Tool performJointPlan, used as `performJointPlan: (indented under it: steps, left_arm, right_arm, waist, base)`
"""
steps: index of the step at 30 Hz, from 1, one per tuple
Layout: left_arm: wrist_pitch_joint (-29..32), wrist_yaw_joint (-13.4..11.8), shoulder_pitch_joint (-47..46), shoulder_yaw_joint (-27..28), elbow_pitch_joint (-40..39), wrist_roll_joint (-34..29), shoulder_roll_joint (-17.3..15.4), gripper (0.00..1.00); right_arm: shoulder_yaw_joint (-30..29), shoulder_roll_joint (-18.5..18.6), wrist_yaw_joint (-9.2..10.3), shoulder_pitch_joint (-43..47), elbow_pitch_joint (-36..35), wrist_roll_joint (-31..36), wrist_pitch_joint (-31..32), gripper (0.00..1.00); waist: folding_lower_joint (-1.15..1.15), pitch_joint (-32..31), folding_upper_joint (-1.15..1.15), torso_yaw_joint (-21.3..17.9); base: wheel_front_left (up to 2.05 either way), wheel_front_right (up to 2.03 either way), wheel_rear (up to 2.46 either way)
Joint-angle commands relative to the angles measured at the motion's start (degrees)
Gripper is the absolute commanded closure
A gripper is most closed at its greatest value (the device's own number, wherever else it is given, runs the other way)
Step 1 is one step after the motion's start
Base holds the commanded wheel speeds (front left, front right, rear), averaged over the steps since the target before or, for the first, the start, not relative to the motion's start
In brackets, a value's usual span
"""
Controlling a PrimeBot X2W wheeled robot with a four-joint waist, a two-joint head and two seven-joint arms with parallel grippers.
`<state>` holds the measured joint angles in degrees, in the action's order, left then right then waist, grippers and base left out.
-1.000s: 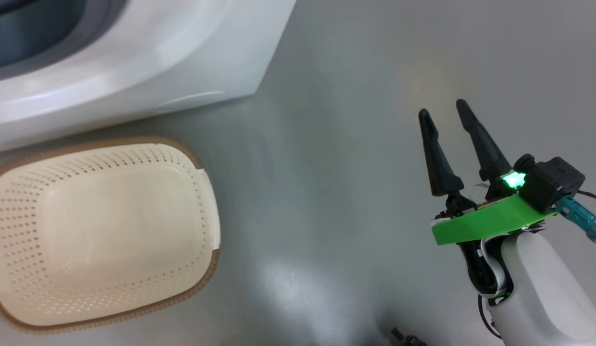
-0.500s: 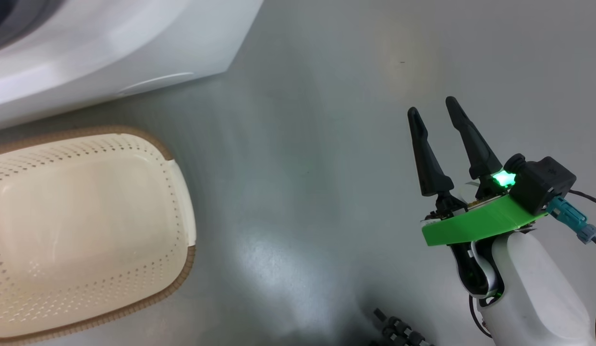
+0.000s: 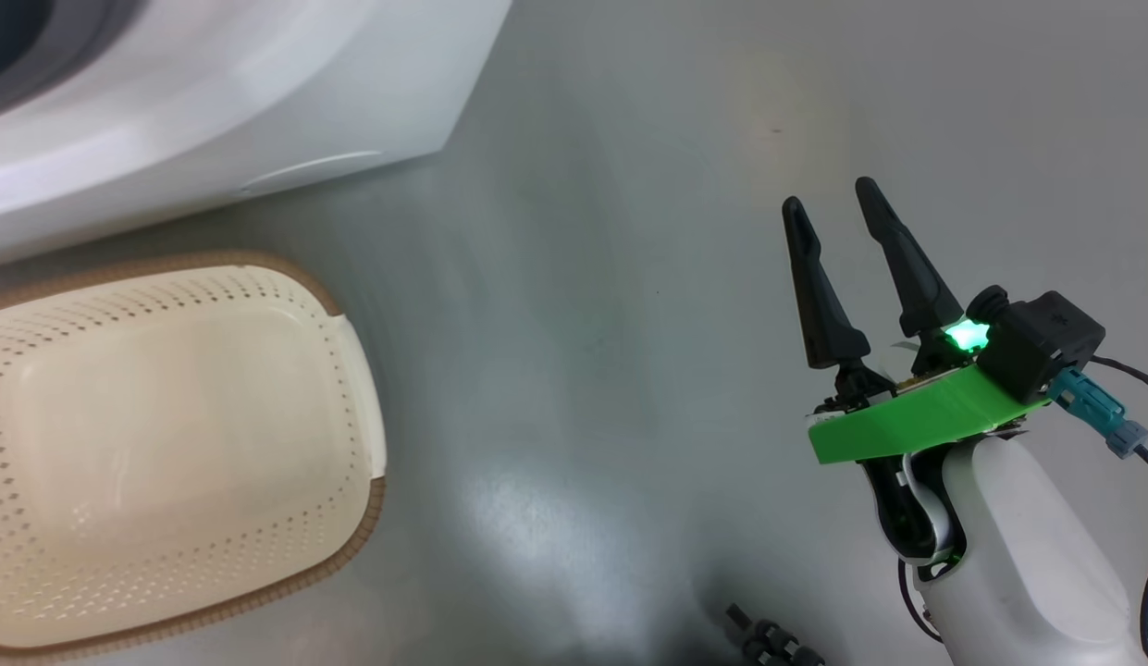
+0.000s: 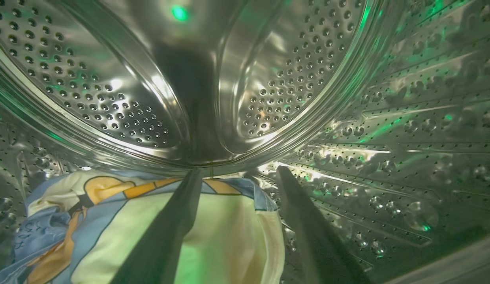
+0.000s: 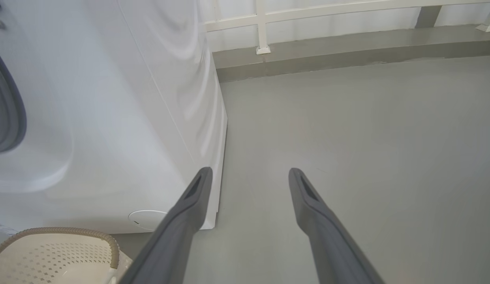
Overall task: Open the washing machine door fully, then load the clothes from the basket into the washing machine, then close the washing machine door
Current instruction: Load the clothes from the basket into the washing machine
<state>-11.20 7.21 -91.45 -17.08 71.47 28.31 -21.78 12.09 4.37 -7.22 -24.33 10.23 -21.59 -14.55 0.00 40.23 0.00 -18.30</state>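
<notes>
My left gripper (image 4: pixel 239 173) is inside the washing machine's perforated steel drum (image 4: pixel 110 79), its fingers apart and open. The clothes (image 4: pixel 122 221), light blue with orange-brown figures and cream cloth, lie on the drum floor under and beside the left finger, not pinched. The cream basket (image 3: pixel 166 264) stands empty on the floor in front of the white washing machine (image 3: pixel 259 83). My right gripper (image 3: pixel 830 199) hovers open over bare floor, well right of the basket. The right wrist view shows this gripper (image 5: pixel 249 172), the basket (image 5: pixel 63 248) and the machine (image 5: pixel 130 118). The washing machine door is out of view.
Grey floor (image 3: pixel 583 324) stretches right of the machine. A round white flap (image 5: pixel 148 219) sits low on the machine's front. A white railing (image 5: pixel 262 27) on a raised kerb runs along the back. A black ribbed part (image 3: pixel 768 640) pokes in at the bottom edge.
The head camera has shifted, so the basket and machine sit further left in the picture. My right gripper keeps the same open pose over the floor.
</notes>
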Motion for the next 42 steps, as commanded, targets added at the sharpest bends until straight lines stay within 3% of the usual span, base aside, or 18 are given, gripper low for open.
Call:
performJointPlan:
  steps: [1,11,18,24,42]
  left_arm:
    - [-0.8,0.2,0.5,0.1,-0.9,0.5,-1.4,0.00]
    - [-3.6,0.3,12.5,-3.5,-5.3,3.5,-1.1,0.00]
    - [-3.8,0.3,20.0,-3.2,-9.2,6.7,-1.0,0.00]
    - [-3.8,0.3,26.9,-0.3,-12.7,8.3,-0.1,0.00]
    - [-3.8,0.3,49.4,8.0,-30.3,3.9,3.1,0.00]
  right_arm:
    - [0.6,0.5,-0.26,0.5,-0.9,0.3,-0.4,0.00]
    - [2.0,1.5,-0.26,-0.7,1.4,-0.4,-0.4,0.00]
    - [2.6,2.7,-0.26,-0.9,2.7,-1.1,-0.4,0.00]
    - [2.9,3.8,-0.26,-0.7,3.8,-1.8,-0.4,0.00]
    - [2.6,6.9,-0.26,1.3,4.8,-3.7,-0.4,0.00]
  waist:
    - [0.00,-0.9,0.00,0.8]
    - [0.00,-6.4,0.00,3.4]
    - [0.00,-10.8,0.00,5.9]
    - [0.00,-15.5,0.00,7.9]
    - [0.00,-26.2,0.00,13.6]
  base:
    - [0.00,0.00,0.00]
    - [0.00,0.00,0.00]
    - [0.00,0.00,0.00]
    - [0.00,0.00,0.00]
    - [0.00,0.00,0.00]
